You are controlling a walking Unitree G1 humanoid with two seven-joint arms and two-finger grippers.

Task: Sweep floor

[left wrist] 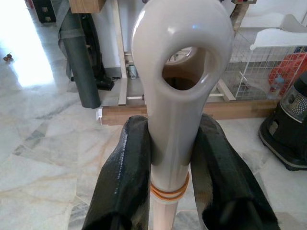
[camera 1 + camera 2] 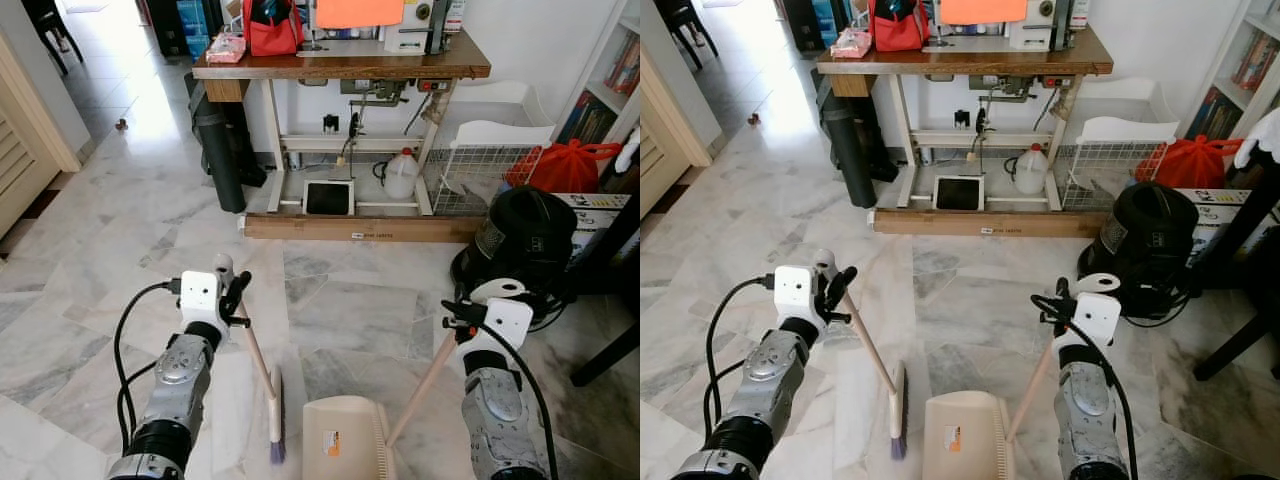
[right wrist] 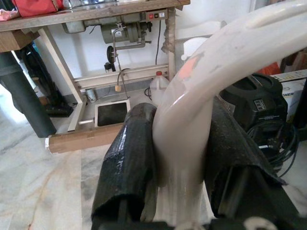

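On veined marble floor (image 2: 350,310), slim broom (image 2: 268,395)

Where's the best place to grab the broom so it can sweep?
Grab the cream plastic broom at the top of its long handle, just under the loop end, coming in level from the side. The handle leans up toward the robot while the purple bristles rest on the marble floor. The left end effector already pinches it there, one finger on each side.

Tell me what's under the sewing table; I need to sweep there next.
Under the sewing table: a black foot pedal and a white plastic jug behind a long cardboard box. Floor behind them is hidden.
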